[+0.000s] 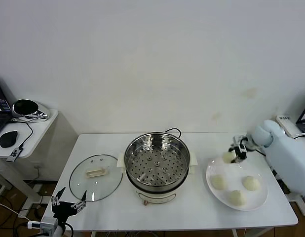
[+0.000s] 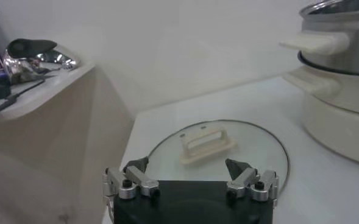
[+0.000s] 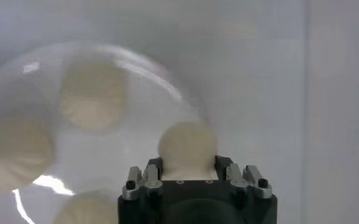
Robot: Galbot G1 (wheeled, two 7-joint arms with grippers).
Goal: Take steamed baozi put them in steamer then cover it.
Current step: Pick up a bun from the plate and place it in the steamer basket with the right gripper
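Note:
My right gripper [image 1: 235, 154] is shut on one steamed baozi [image 1: 228, 157] lifted above the back edge of the white plate [image 1: 258, 199]; the right wrist view shows that bun [image 3: 187, 149] pinched between both fingers. Three more baozi [image 1: 218, 182] [image 1: 250, 182] [image 1: 237, 197] lie on the plate. The steamer [image 1: 157, 165] stands mid-table, its perforated tray bare. The cover [image 1: 95, 177], a glass lid with a cream handle [image 2: 206, 143], lies flat left of the steamer. My left gripper [image 1: 69, 203] hangs open just in front of the lid, near the table's front left corner, holding nothing.
A side table [image 1: 36, 134] at the far left carries a black mouse [image 1: 8, 138] and a shiny object [image 1: 27, 109]. The steamer's black cord [image 1: 174, 131] runs behind it. A white wall closes off the back.

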